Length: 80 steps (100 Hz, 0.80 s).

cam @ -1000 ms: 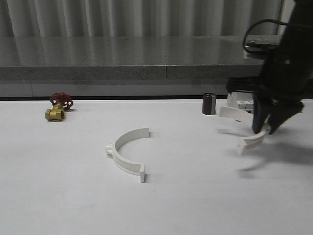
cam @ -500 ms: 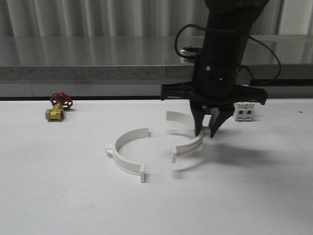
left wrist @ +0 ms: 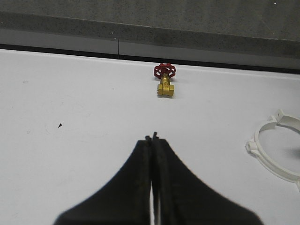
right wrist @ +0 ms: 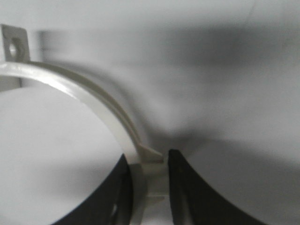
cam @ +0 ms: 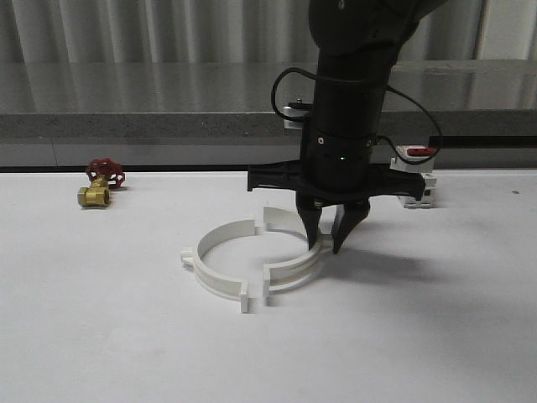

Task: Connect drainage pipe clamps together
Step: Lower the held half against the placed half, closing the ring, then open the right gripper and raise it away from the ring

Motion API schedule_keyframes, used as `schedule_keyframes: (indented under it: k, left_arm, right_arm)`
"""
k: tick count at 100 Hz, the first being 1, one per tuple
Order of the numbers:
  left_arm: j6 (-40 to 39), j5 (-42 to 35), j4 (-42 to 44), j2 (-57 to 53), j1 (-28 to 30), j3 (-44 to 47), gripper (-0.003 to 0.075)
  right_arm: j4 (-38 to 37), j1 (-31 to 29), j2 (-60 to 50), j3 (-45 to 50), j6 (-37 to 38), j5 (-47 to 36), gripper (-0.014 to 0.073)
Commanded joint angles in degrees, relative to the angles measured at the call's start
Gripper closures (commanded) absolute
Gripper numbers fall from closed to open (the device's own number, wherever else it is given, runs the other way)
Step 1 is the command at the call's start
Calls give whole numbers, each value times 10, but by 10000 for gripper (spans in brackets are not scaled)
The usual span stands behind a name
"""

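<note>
A white tabletop runs back to a grey stone ledge. Near its centre lies a white plastic half-ring clamp. Facing it, almost closing the circle, a second white half-ring clamp is pinched by the right hand, which hides the clamp's middle. The left hand is clenched on nothing. A brass valve with a red handwheel sits well apart, and the arm partly hides a white breaker block.

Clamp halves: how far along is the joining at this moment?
Done: the right tool has one clamp half gripped and set opposite the resting half, so they nearly form a ring. In hand: lining up the end tabs, with small gaps showing. Left: closing those gaps, then releasing. The left tool is shut, holding nothing.
</note>
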Motion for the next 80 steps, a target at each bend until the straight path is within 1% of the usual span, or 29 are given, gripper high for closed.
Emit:
schedule_keyframes:
  k: [1,39,67,75,80]
  left_arm:
    - [-1,-41,-6,4,2,-15,740]
    - [-1,-41,-6,4,2,-15,740]
    - [-1,-41,-6,4,2,-15,740]
    - [-1,-41,-6,4,2,-15,740]
    - [-1,-41,-6,4,2,-15,740]
  right_arm:
    - [-8,5,-26,-17,3,-12,461]
    - [1,14,-16,-17,14,-13,461]
    - [12,14,-16,-17,14,-31,456]
    - [12,14,-16,-17,14,-31,425]
    - [12,14,-16,-17,14,-31,370]
